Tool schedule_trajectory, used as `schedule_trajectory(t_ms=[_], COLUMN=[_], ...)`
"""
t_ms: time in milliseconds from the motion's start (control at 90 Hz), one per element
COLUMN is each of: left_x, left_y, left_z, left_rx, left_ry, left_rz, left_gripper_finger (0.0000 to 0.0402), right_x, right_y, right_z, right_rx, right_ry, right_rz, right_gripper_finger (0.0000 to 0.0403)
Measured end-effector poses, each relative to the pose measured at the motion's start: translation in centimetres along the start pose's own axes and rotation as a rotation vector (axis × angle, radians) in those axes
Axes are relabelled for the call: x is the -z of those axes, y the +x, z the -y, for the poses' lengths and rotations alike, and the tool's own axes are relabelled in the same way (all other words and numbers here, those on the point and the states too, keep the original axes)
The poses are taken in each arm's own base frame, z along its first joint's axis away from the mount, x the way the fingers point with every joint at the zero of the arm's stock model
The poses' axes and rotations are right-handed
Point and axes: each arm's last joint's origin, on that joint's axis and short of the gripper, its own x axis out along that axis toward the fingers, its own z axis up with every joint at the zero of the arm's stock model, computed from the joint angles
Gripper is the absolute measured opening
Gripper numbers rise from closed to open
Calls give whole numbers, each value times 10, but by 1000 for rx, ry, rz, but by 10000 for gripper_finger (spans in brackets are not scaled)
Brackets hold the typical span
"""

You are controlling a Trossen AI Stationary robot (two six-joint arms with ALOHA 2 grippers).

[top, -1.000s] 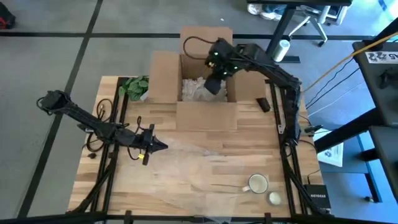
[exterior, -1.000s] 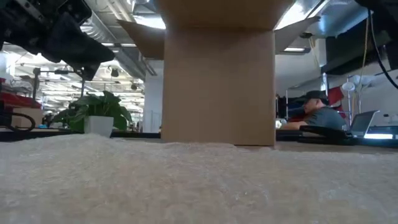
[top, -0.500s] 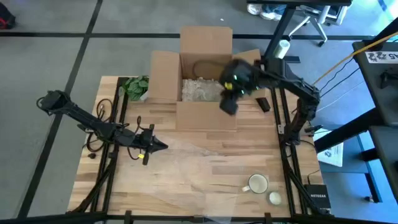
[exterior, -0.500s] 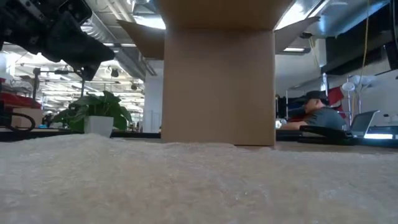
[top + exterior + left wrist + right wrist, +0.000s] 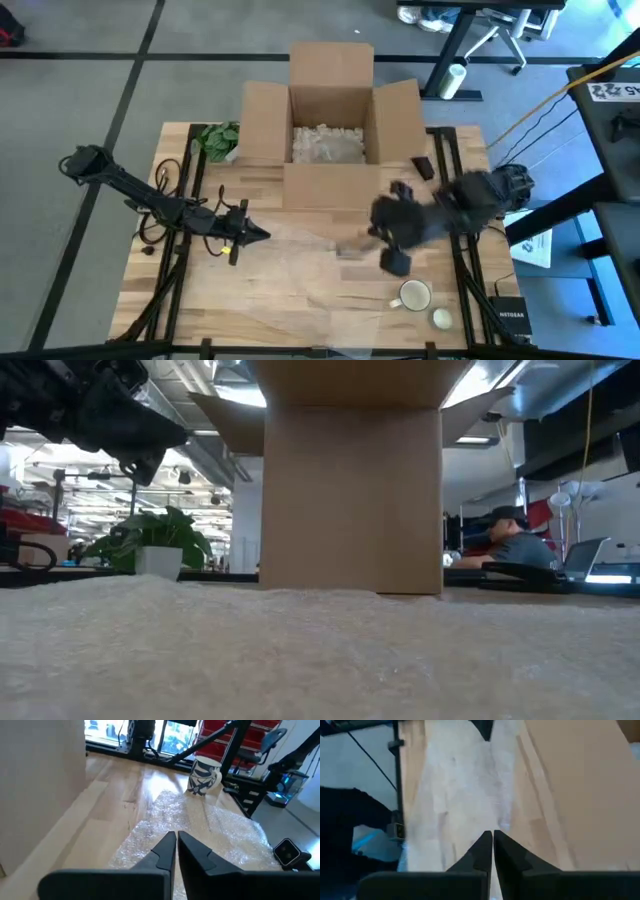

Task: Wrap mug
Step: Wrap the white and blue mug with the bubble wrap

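Dark and closed on nothing, our right hand (image 5: 397, 262) hovers above the bubble wrap (image 5: 320, 275), near the white mug (image 5: 414, 296) with its unreadable dark print by the surface's (image 5: 300, 220) near edge; our left hand (image 5: 255, 235), also closed, waits at the wrap's left edge.

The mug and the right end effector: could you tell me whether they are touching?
Apart. The high view shows bare table between the mug and the right end effector.

open cardboard box (image 5: 332, 140), potted plant (image 5: 150, 545), seated person (image 5: 510, 540)
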Motion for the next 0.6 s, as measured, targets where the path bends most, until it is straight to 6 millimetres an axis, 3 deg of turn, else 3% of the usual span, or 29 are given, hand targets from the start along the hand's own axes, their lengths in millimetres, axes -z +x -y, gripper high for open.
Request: schedule_trajectory(t_ms=[144,311,467,600], left_x=[1,0,-3,-4], left_y=[-1,-2,-3,-4], left_z=[3,7,11,12], left_rx=[20,46,74,81], left_ry=[-3,-4,1,-2], left_rz=[-4,7,43,51], left_gripper_finger=[0,0,0,0], right_x=[33,85,141,185], right_y=[-12,4,28,30], right_z=[-36,-69,-84,-84], right_rx=[25,103,190,211], right_ry=[44,113,225,315], right_rz=[78,79,47,136], right_gripper_finger=[0,0,0,0])
